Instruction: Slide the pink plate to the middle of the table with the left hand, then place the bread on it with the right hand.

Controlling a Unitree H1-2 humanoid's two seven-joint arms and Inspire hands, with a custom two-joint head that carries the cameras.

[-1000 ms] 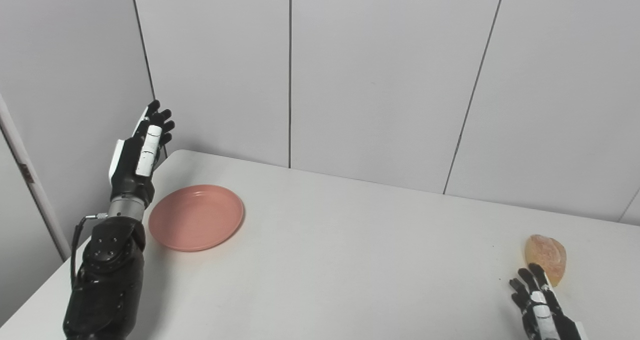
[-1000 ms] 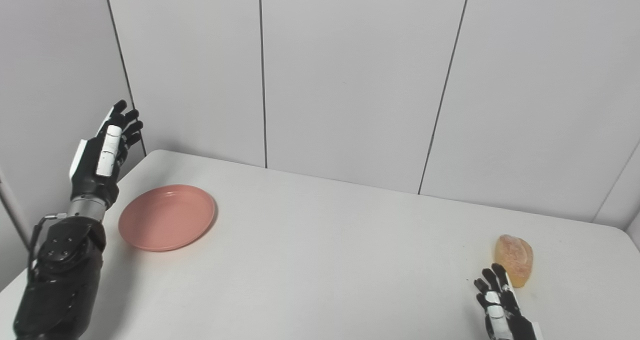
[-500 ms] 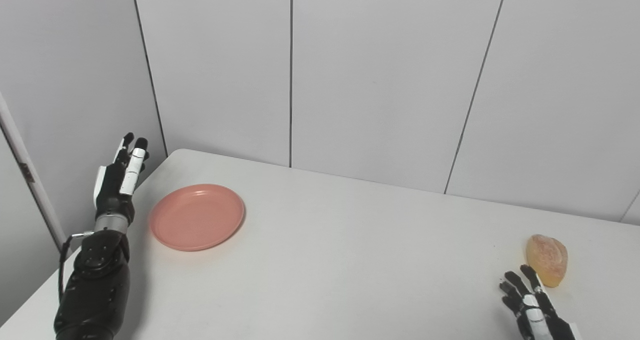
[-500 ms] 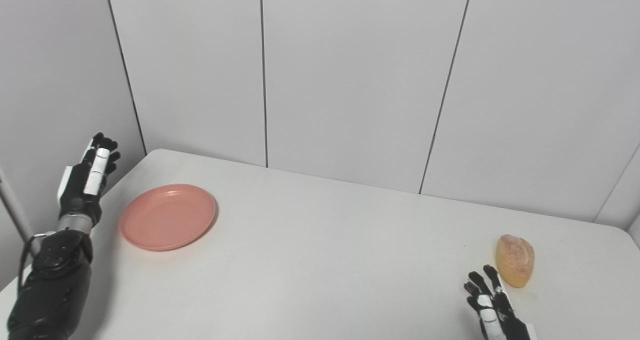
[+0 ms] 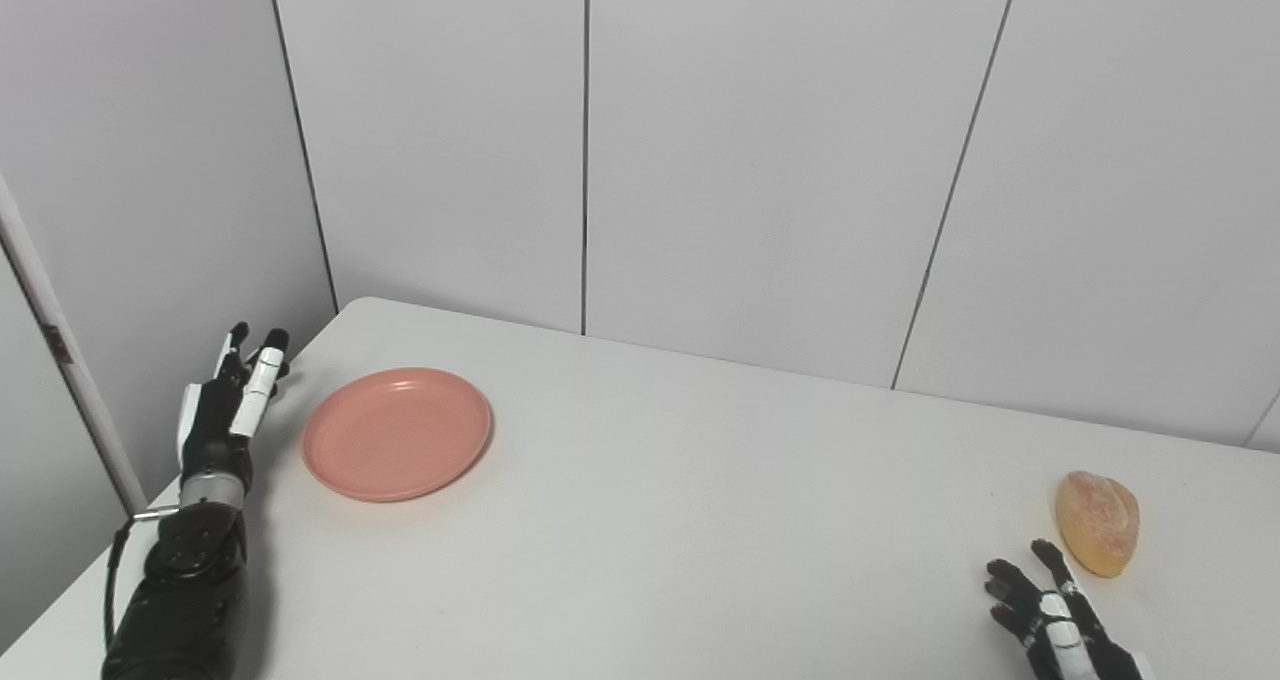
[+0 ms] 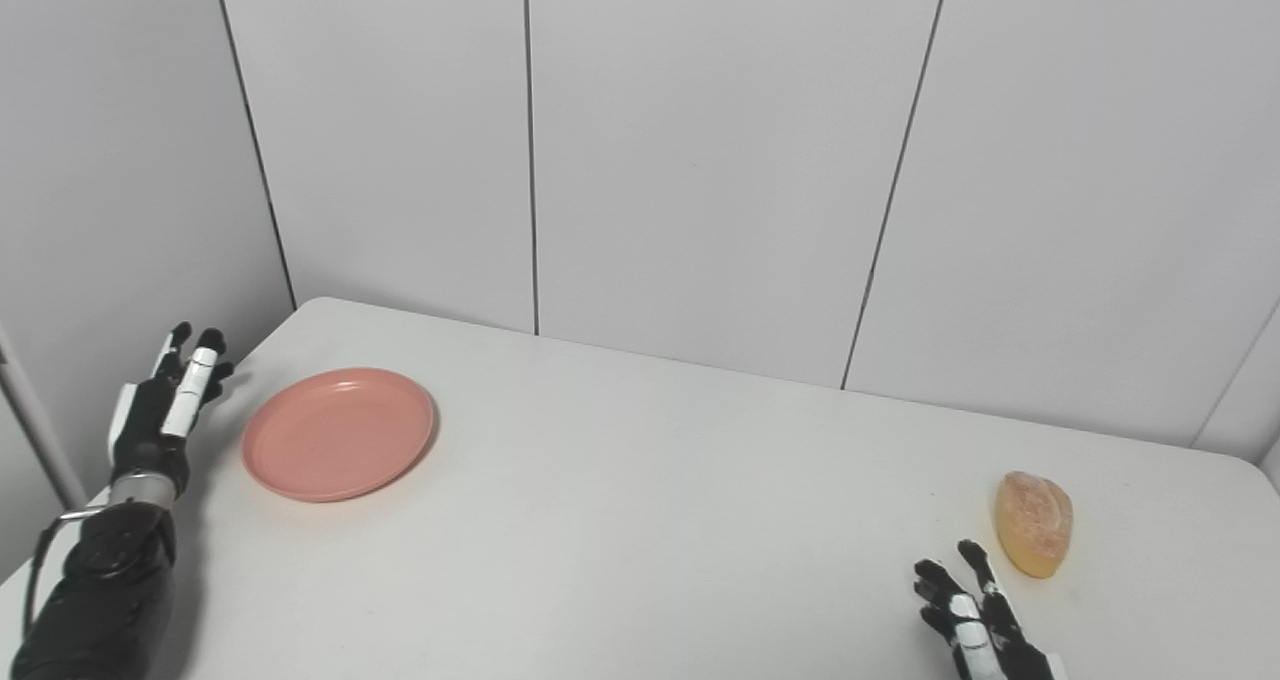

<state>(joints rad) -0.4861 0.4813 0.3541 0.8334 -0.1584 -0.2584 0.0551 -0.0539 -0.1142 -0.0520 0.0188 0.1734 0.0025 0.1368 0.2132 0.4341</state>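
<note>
While the round, shallow pink plastic plate lies flat near the far left corner of the white table, the left hand stands just outboard of it, fingers apart, pointing up and away, holding nothing. The plate's near-left rim sits just to the inside of those fingers, close but clear of them; no contact shows. That placement reads as a setup for the slide: with the palm on the outer side of the rim, a sweep toward the table's middle would push the plate rather than lift it, which suits a thin, low-lipped dish that offers little to pinch.

At the opposite side, the golden-brown, oval bread roll rests on the table near the right edge. The right hand lies low at the bottom of both views, fingers splayed and empty, their tips just short of the roll's near-left side and apparently not touching it. It seems parked beside the bread so that a short reach forward would close on it once the plate is in place.

Neither step is done: the plate is well apart from the table's middle, and the bread is well apart from the plate.
</note>
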